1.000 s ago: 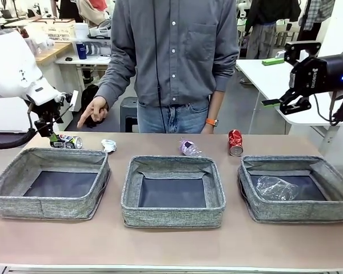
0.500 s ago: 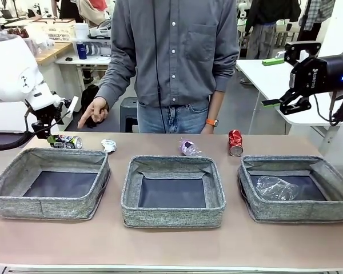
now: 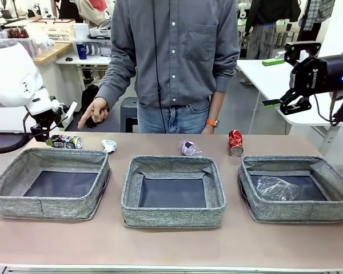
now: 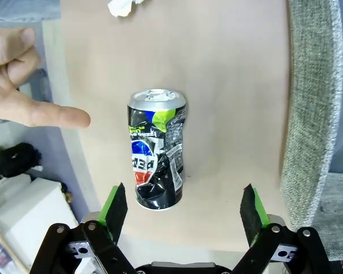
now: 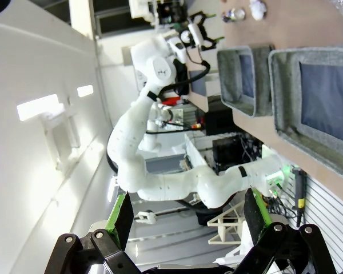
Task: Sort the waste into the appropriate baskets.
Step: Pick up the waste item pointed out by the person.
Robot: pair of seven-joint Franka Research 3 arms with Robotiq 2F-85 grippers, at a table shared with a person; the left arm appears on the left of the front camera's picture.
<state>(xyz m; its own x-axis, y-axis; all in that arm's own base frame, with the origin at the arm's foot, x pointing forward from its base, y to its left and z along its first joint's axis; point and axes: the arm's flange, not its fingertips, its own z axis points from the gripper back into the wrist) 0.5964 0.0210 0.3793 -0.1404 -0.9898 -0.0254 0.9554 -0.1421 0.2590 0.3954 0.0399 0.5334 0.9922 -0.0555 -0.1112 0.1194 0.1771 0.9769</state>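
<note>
A dark printed drink can [image 3: 67, 141] lies at the table's far left, behind the left basket [image 3: 43, 205]. My left gripper [image 3: 47, 137] hovers just over it, open. In the left wrist view the can [image 4: 156, 149] lies lengthwise ahead of the open left gripper [image 4: 183, 210], nearer the left finger. A crumpled white paper wad [image 3: 108, 146], a pink-purple labelled bottle [image 3: 189, 148] and a red can [image 3: 235, 142] lie along the far edge. A crumpled clear plastic bag lies in the right basket [image 3: 297, 210]. The middle basket [image 3: 172, 216] holds nothing. My right gripper [image 3: 280, 103] hangs open, high at the right.
A person stands at the far side, one hand [image 3: 93, 112] pointing down near the dark can; the finger [image 4: 57, 116] shows beside the can. The left basket's wall [image 4: 311, 103] runs along the can's other side. The right wrist view [image 5: 188, 216] looks sideways across the room.
My left arm has drifted slightly lower beside the dark can. The right arm, the person's hand and the waste have not moved.
</note>
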